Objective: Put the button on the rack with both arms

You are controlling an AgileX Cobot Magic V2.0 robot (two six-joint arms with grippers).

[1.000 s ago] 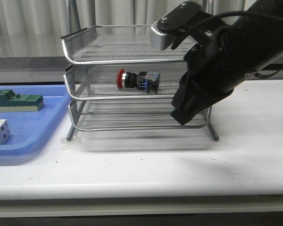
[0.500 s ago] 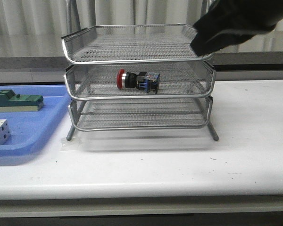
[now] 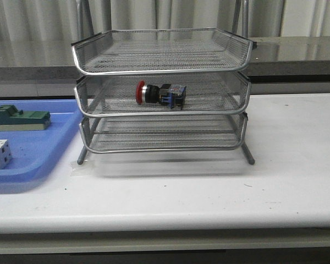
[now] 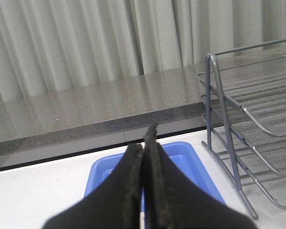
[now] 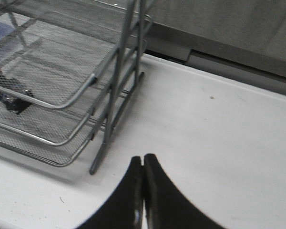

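Front view: red-headed button (image 3: 160,94) lying sideways, rack (image 3: 162,69) middle tier

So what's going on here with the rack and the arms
Nothing is being handled right now. The button lies on its side in the middle tray of the rack, red head to the left. The left gripper and right gripper are shut and empty, neither touching the rack. On the blue tray to the left sit two other blocks, untouched.
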